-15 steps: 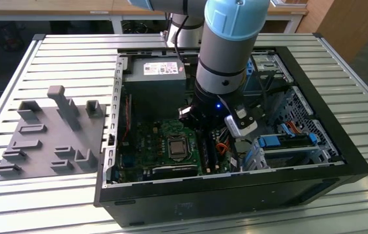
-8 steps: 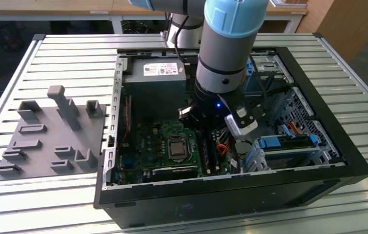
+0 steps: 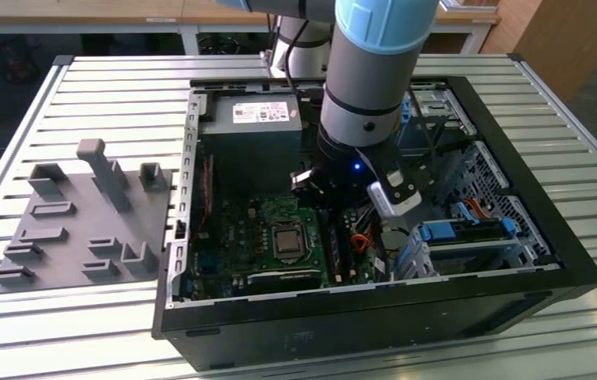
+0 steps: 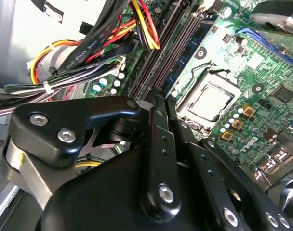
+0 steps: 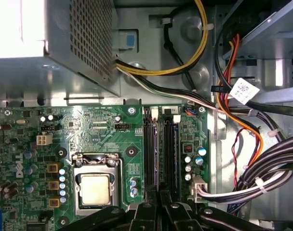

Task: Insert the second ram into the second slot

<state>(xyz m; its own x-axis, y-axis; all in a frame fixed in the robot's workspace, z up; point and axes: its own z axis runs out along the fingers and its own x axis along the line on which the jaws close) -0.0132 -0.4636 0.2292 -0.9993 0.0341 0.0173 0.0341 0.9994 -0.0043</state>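
Observation:
My gripper [image 3: 320, 194] reaches down into the open computer case [image 3: 552, 237], over the green motherboard [image 3: 261, 237]. In both wrist views the black fingers [image 5: 151, 207] are shut together, with the gripper [image 4: 158, 98] tip-down at one end of the long black memory slots [image 5: 149, 154]. A thin dark-blue strip, the second ram [image 5: 176, 154], stands edge-on along the slot row [image 4: 185, 50]. I cannot tell how deep it sits. Nothing shows between the fingers.
The CPU socket [image 5: 95, 187] lies beside the slots. Cable bundles [image 5: 262, 163] crowd the other side, close to the fingers [image 4: 88, 48]. The power supply [image 3: 251, 131] fills the case's far left corner. A grey fixture plate [image 3: 77, 214] lies at the exterior view's left.

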